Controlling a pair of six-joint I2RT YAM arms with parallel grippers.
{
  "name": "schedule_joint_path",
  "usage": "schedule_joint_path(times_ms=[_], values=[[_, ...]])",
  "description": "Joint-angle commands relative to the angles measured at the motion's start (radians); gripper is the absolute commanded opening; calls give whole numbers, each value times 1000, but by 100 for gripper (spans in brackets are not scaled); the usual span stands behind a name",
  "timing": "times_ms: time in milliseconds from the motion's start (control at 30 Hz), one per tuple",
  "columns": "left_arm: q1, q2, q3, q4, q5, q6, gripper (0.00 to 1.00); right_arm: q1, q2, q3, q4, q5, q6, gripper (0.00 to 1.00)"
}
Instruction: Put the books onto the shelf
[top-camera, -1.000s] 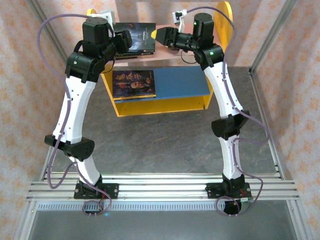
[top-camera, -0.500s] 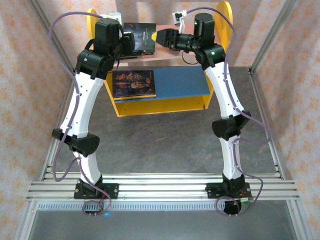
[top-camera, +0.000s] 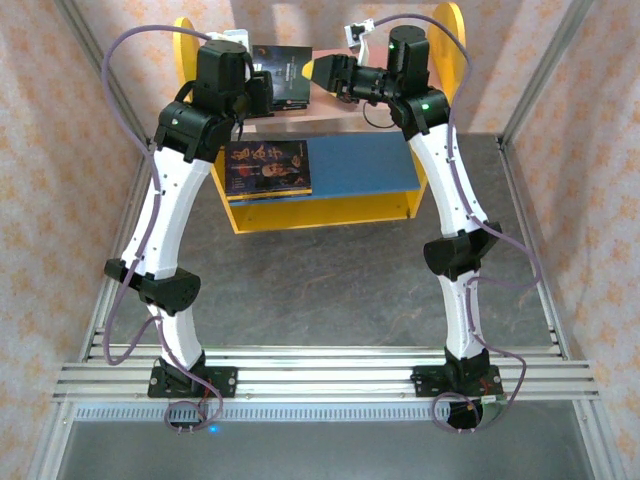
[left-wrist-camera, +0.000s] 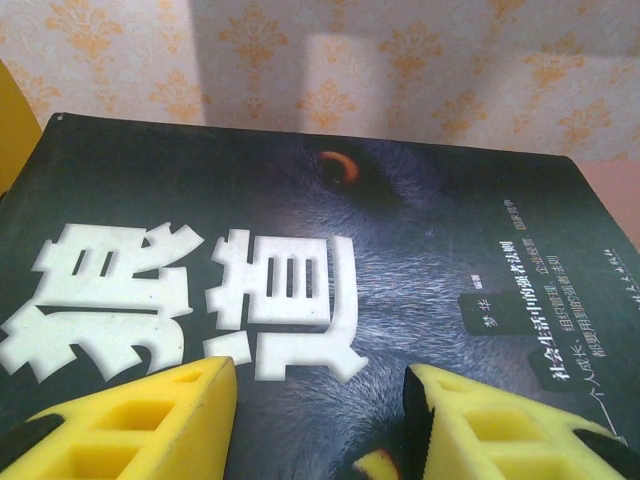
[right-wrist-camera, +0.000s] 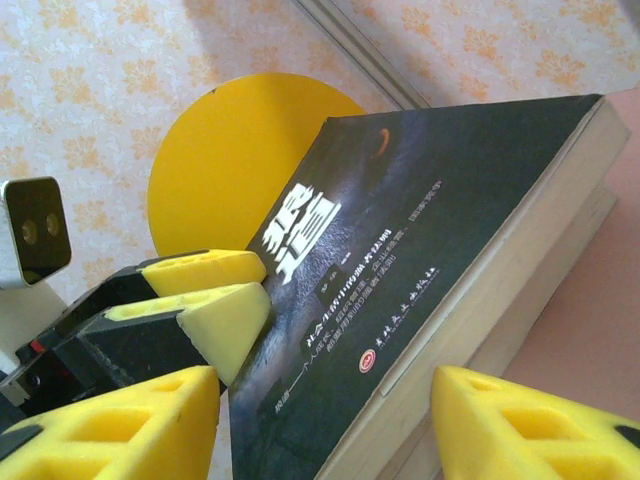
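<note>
Worktop (top-camera: 330, 290): it carries the shelf (top-camera: 320, 210) at its far side, between your two arms.
Shelf boards: the pink upper board (top-camera: 335, 115) holds a stack of dark books (top-camera: 285, 68). The blue lower board (top-camera: 360, 165) holds one portrait-cover book (top-camera: 268, 167) lying flat at its left end.
Top book of the stack (left-wrist-camera: 300, 240): it lies flat with its white characters up, and at least one more book is under it.
Left gripper (left-wrist-camera: 318, 385): your jaws stand wide apart over the cover's near edge and hold nothing. Whether the pads touch the cover, I cannot tell.
Right gripper (right-wrist-camera: 328, 375): your jaws are spread wide and empty, facing the stack's right-hand page edge, just beside it.
Step in hand: this looks like tidying the stack on the upper board, with a gripper at each side of it.
Next move: if the stack needs squaring, press in gently from both sides and keep the pads level with the page edges. If it sits well, back both arms straight out without catching the cover.
</note>
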Motion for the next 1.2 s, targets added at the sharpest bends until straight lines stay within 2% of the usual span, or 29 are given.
schedule_joint_path(times_ms=[0,367,1167], values=[[-15,-21,-11,-110,-3,-40,48,9,21,6,71,-26,51,57],[-25,-80,-79,-75,10,-55,48,21,23,10,88,-29,69,58],[-47,-107,-81,-65,35,-87,47,43,33,17,103,-37,79,59]])
